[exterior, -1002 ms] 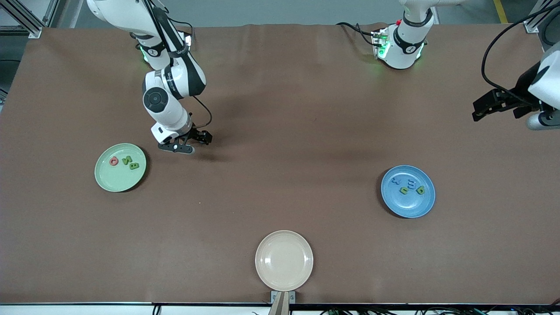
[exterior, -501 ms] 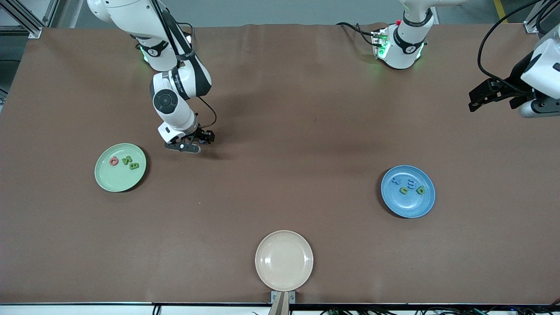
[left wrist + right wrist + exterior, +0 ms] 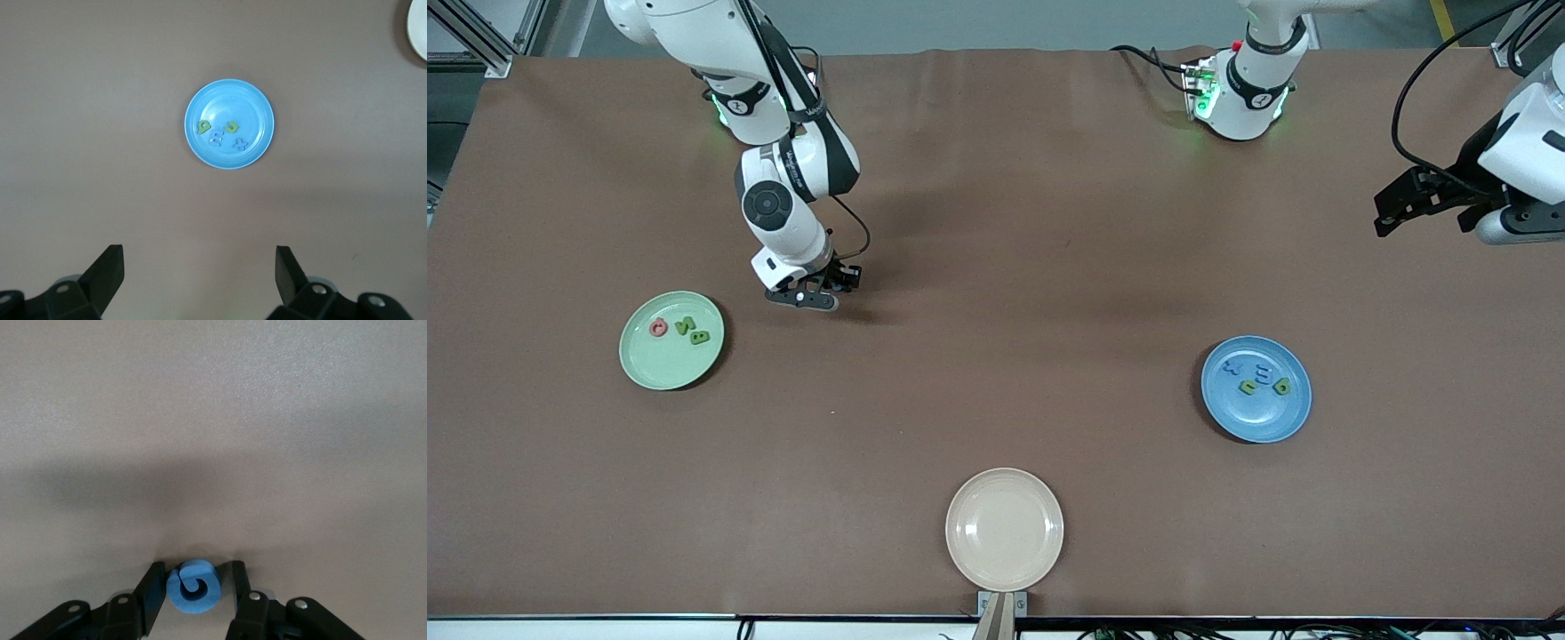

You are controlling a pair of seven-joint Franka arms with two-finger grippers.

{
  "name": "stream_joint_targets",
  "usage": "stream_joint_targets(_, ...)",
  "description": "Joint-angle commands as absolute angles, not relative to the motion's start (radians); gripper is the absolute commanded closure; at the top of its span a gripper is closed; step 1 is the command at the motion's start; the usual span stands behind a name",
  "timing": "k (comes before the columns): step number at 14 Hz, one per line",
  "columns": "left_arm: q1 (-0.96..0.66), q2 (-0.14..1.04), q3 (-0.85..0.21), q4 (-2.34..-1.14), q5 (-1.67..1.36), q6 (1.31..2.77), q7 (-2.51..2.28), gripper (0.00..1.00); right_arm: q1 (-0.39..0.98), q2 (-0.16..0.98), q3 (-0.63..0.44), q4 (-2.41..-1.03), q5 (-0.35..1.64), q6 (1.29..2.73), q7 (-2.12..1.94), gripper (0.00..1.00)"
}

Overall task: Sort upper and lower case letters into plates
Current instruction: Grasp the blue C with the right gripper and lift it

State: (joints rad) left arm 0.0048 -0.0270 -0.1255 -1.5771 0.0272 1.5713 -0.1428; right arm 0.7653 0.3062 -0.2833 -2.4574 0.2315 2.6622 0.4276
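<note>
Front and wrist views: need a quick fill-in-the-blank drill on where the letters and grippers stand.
1. The right gripper is shut on a ____ letter piece.
2. The pale green plate holds ____ letters.
3. The left gripper has its fingers ____ and holds nothing.
4. The cream plate holds ____ letters.

Missing words: blue; three; open; no

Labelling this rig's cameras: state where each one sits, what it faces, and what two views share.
Front view: high across the table, facing both arms and the round cream-beige plate.
Left wrist view: above the round blue plate, looking down; open left hand shows.
Right wrist view: close over bare table; right hand grips a small blue letter.
Shared: the blue plate, front and left wrist.
</note>
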Motion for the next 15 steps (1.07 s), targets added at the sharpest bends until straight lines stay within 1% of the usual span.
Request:
stream_joint_targets(1, 0.003, -0.022, -0.126, -1.588, 0.011, 1.589, -0.138, 0.0, 0.782, 0.307, -0.291, -2.476, 0.25, 2.674, 0.437, 0.61)
stream_joint_targets(5, 0.003, -0.009, -0.126, -1.588, 0.009, 1.589, -0.137, 0.0, 0.784, 0.305, -0.291, -2.476, 0.25, 2.672, 0.437, 0.74)
stream_joint_targets(8, 0.009, -0.026, -0.135, -1.585, 0.009, 1.572, -0.135, 0.0, 0.784, 0.304, -0.291, -2.473, 0.25, 2.662, 0.436, 0.85)
stream_joint_targets(10, 0.011, -0.029, -0.135, -1.583, 0.009, 1.572, -0.132, 0.0, 0.779, 0.292, -0.293, -2.468, 0.25, 2.646, 0.422, 0.88)
stream_joint_targets(12, 0.006, -0.018, -0.135, -1.583, 0.011, 1.581, -0.136, 0.0, 0.761, 0.247, -0.311, -2.441, 0.247, 2.567, 0.384, 0.89)
stream_joint_targets(13, 0.003, -0.015, -0.135, -1.583, 0.012, 1.585, -0.138, 0.0, 0.738, 0.223, -0.337, -2.419, 0.244, 2.516, 0.327, 0.89)
stream_joint_targets(15, 0.0, -0.008, -0.137, -1.585, 0.014, 1.594, -0.14, 0.0, 0.688, 0.19, -0.435, -2.321, 0.23, 2.348, 0.148, 0.89)
